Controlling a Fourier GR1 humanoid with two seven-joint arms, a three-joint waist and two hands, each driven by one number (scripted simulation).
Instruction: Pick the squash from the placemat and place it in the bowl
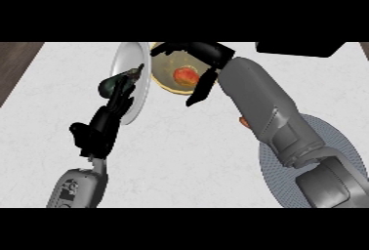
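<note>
We find a fruit (186,75), a rounded orange-red body, lying inside the bowl (160,84), near the middle of its yellowish-tan interior. No finger touches it. The right hand (204,54) hangs over the bowl's far and right portions: its palm lies above and to the right of the fruit, one dark finger (203,89) runs down along the bowl's right rim just beside the fruit, and other fingers stretch leftward across the bowl's far rim. We read these fingers as spread and relaxed, holding nothing, with the fruit lying apart below and between them. The right grey forearm (270,114) slants from the lower right corner up to the bowl and covers part of the placemat (344,146), a round grey mat at the right side of the counter. A small orange patch (245,122) shows at the forearm's left edge, just off the placemat's upper left rim; we cannot tell what it is.

Just left of the bowl stands a white plate (131,58), seen as a tall narrow oval, its right edge touching or overlapping the bowl's left rim. The left hand (108,114) lies over the plate's lower left part, fingers pointing up toward a dark green object (115,84) at the plate's left edge; whether those fingers curl round it we cannot tell. All rest on a pale marbled counter (194,161).
</note>
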